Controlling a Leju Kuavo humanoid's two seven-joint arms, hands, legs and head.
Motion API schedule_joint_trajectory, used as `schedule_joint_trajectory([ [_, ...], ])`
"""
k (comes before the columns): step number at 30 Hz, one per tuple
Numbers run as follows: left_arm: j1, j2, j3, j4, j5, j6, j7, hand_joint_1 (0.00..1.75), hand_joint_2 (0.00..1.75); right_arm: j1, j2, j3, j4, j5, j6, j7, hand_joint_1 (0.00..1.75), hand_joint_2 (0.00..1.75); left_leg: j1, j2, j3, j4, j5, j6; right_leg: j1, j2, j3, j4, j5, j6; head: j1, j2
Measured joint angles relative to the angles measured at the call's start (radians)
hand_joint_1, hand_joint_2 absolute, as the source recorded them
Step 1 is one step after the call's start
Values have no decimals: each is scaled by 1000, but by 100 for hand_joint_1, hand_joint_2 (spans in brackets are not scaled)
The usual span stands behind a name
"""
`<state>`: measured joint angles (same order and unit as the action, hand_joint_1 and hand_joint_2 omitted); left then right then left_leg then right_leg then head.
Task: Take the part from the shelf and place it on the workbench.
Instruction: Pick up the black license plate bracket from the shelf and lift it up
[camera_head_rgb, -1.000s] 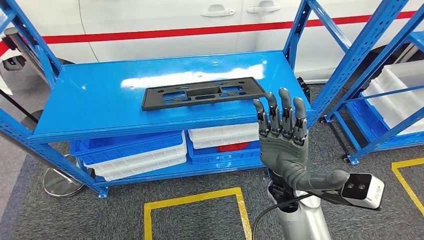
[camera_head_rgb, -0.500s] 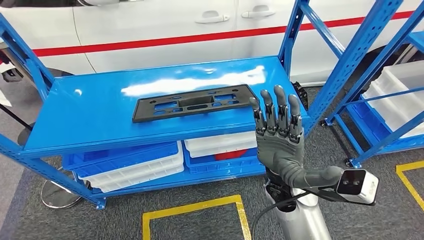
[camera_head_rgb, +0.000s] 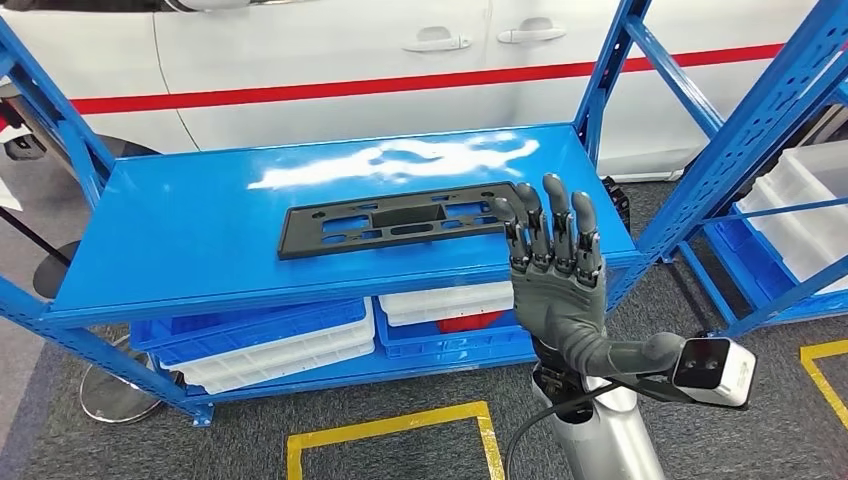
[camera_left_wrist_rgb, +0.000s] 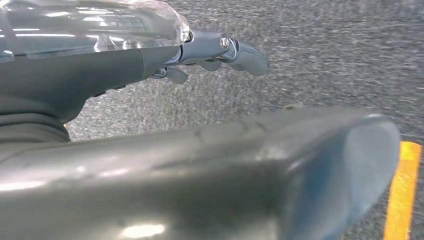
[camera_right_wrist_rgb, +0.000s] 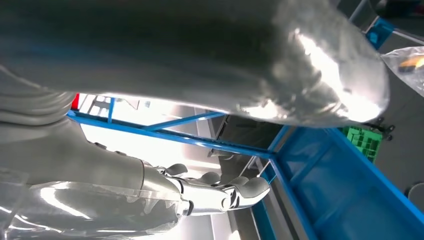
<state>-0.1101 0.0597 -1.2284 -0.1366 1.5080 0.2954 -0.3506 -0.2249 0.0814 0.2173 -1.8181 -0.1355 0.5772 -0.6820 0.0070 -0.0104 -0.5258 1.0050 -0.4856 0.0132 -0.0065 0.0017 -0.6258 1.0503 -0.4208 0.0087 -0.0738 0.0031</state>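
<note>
The right end of the black part is covered by the raised right hand; the lower bins are half hidden under the shelf

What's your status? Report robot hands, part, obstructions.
Right robot hand open, raised at the part's right end, no grip visible. Left robot hand low over the carpet, holding nothing. Part flat on shelf. Nothing in the way.

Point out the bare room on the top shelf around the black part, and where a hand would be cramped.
The blue shelf is bare left of the black part, behind it toward the white car, and along the front edge. It is tighter at the part's right end, where the right hand and the blue upright stand.
</note>
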Motion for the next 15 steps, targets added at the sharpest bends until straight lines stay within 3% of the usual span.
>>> schedule_joint_trajectory([
  [2, -1, 0, 0, 0, 0, -2, -4, 0, 0, -1, -1, 0, 1, 1, 0, 0, 0, 0, -2, 1, 4, -2, -8, -11, 5, 1, 11, -26, -8, -9, 0, 0],
  [5, -3, 1, 0, 0, 0, -5, -8, 0, 0, 0, -3, 0, 0, 1, 0, 0, 0, 0, -3, 5, 6, 17, -29, -26, -3, 2, 28, -40, -17, -26, 0, 0],
  [7, -4, 2, 0, 0, 0, -8, -10, 0, 0, 1, -4, 0, 0, 2, 1, 0, 0, 0, 0, 5, -43, 120, -74, -33, -6, 0, 45, -47, -25, -36, 0, 0],
  [9, -1, 2, 0, 0, 0, -9, -10, 0, 0, 6, -4, 1, 2, 2, 4, 0, 0, 0, 3, 5, -128, 257, -113, -38, -4, 0, 56, -46, -35, -39, 0, 0],
  [10, 1, 2, 0, 0, 0, -9, -10, 0, 0, 9, -5, 1, 3, 2, 6, 0, 0, 0, 4, 5, -157, 291, -108, -40, -4, 1, 62, -46, -41, -39, 0, 0],
  [11, 2, 2, 0, 0, 0, -10, -10, 0, 0, 11, -5, 1, 4, 2, 7, 0, 0, 0, 4, 5, -168, 285, -83, -41, -4, 2, 70, -46, -48, -38, 0, 0],
  [13, 3, 2, 0, 0, 0, -10, -10, 0, 0, 14, -6, 1, 5, 2, 8, 0, 0, 0, 4, 6, -137, 166, 12, -37, -4, 3, 92, -46, -64, -34, 0, 0],
  [15, 3, 2, 0, 0, 0, -10, -10, 0, 0, 14, -7, 1, 6, 3, 9, 0, 0, 0, 1, 6, -93, 50, 69, -29, -1, 5, 103, -44, -77, -26, 0, 0],
])
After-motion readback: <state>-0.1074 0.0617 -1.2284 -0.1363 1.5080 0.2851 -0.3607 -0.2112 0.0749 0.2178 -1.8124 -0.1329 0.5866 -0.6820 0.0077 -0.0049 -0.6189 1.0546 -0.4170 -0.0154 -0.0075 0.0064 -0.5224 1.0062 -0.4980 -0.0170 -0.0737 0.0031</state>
